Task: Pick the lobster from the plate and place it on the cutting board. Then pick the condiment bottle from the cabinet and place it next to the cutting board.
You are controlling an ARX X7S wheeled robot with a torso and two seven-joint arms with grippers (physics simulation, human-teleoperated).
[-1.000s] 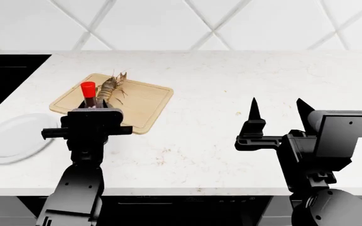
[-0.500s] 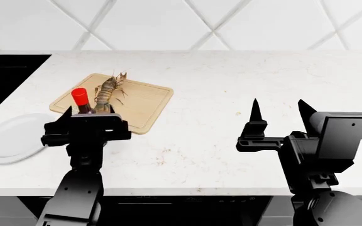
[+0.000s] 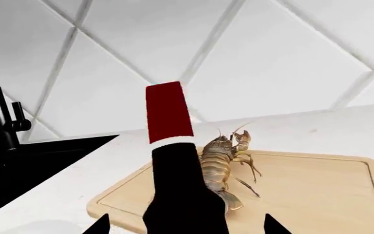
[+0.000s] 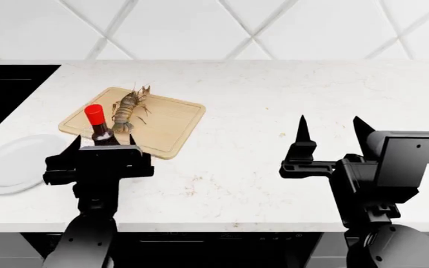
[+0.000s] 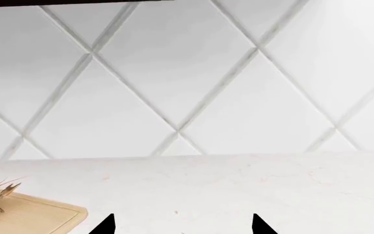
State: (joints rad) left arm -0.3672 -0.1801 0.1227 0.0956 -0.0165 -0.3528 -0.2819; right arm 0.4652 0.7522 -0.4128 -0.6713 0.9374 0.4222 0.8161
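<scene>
The lobster (image 4: 127, 108) lies on the cutting board (image 4: 171, 124), the plate (image 4: 13, 163) holds nothing, and both grippers, left (image 4: 101, 143) and right (image 4: 330, 130), are spread apart.

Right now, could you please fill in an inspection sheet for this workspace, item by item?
Surface: white speckled countertop, no spills seen.
Lobster: lobster lies on the cutting board, task step done.
Plate: plate bare, beside the board's near-left corner.
Condiment bottle: condiment bottle with red cap, a little tilted, at the board's near-left edge; whether it stands on the counter or on the board cannot be told.
Clutter: nothing seen.
Grippers: left gripper open, its fingers either side of the bottle without clamping it; right gripper open, holding nothing, above the counter.
Cables: nothing seen.
Surroundings: white diamond-tiled wall; dark sink with black faucet off the counter's left.
</scene>
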